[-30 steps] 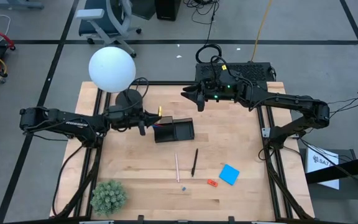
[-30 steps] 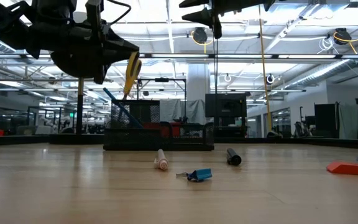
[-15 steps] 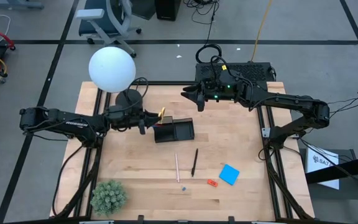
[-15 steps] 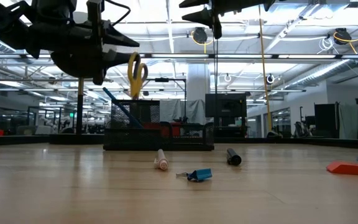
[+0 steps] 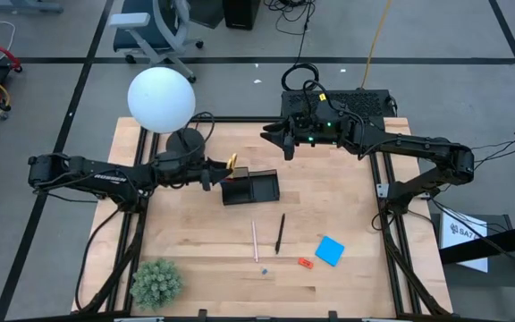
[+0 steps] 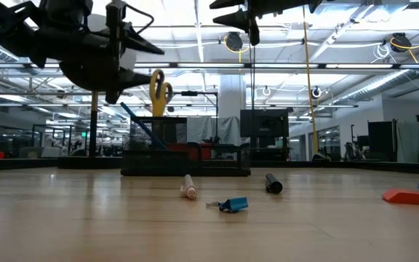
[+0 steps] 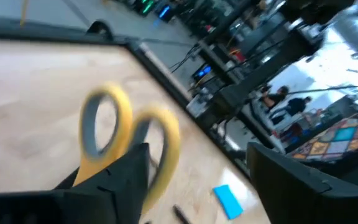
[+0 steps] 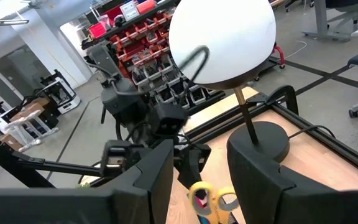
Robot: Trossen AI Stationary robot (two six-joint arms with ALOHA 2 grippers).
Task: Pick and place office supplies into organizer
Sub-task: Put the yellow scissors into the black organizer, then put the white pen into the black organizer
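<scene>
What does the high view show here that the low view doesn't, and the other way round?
Only the high view: the plant, and both arms whole, so the left gripper and right gripper can be told apart.
Only the low view: the room behind the table, and the scissors standing upright in the organizer, level with the open left gripper.
Both: scissors, organizer, pale pencil, black pen, blue pad, red piece.

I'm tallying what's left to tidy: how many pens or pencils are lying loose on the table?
2: a pale pen and a black pen lie side by side on the wood in front of the organizer. Others may be hidden inside the organizer.
</scene>
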